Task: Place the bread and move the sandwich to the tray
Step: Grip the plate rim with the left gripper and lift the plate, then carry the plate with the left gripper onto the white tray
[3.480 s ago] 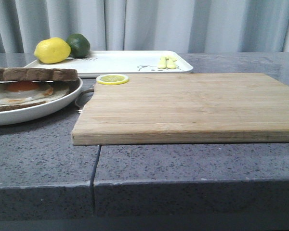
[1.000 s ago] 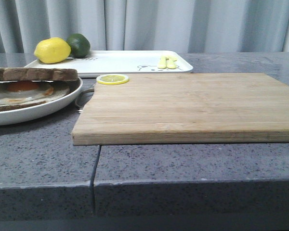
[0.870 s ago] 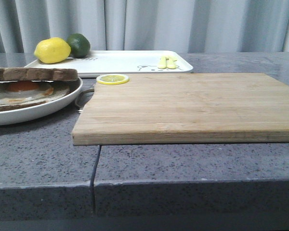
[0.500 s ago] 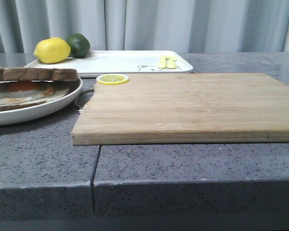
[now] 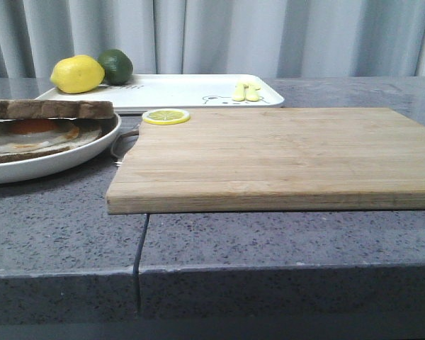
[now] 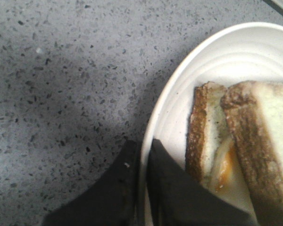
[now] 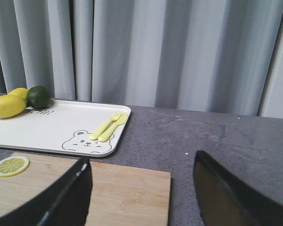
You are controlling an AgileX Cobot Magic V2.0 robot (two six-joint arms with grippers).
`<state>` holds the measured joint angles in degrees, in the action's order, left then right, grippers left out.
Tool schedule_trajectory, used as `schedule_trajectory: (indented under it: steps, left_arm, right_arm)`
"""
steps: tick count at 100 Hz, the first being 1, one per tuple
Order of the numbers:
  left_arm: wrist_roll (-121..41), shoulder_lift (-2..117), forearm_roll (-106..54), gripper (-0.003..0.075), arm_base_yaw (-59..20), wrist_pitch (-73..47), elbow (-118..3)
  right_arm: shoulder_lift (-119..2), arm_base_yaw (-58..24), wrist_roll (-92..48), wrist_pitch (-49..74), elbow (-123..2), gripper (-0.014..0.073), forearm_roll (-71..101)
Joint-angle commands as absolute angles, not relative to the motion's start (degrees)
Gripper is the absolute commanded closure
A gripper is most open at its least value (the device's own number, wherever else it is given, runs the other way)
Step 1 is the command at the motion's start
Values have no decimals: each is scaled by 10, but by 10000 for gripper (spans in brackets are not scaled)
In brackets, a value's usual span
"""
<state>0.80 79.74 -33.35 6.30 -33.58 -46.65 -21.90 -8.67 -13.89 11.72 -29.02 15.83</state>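
- Front view: the bread [image 5: 48, 108] lies on the sandwich [image 5: 35, 134] in the round dish [image 5: 71, 159], left of the cutting board [image 5: 283, 156]; neither gripper appears.
- Left wrist view: left gripper [image 6: 142, 155], jaws narrow, straddling the dish rim.
- Right wrist view: right gripper [image 7: 141, 188], jaws wide, empty; the tray [image 7: 52, 129] shows a bear drawing [image 7: 84, 141], yellow cutlery [image 7: 108, 126], unreadable lettering.

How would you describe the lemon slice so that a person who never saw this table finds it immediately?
Start from the large wooden cutting board in the middle of the grey table. Go to its far left corner, near the white tray; the lemon slice lies flat there. It is a thin yellow round with a pale centre, unlike the whole lemon and the lime on the tray.
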Motion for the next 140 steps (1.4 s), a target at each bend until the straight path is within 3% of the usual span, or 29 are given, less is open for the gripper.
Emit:
schedule_trajectory:
  steps: [1, 83, 140]
  left_arm:
    - [11, 791, -335, 739, 64, -349, -478]
    - [11, 684, -435, 739, 64, -416, -604]
    - [-37, 915, -546, 739, 45, -482, -829]
  right_arm:
    - [-222, -82, -141, 68, -304, 123, 155]
    - [-222, -82, -141, 68, -304, 123, 155]
    - [-222, -82, -141, 69, -304, 123, 155]
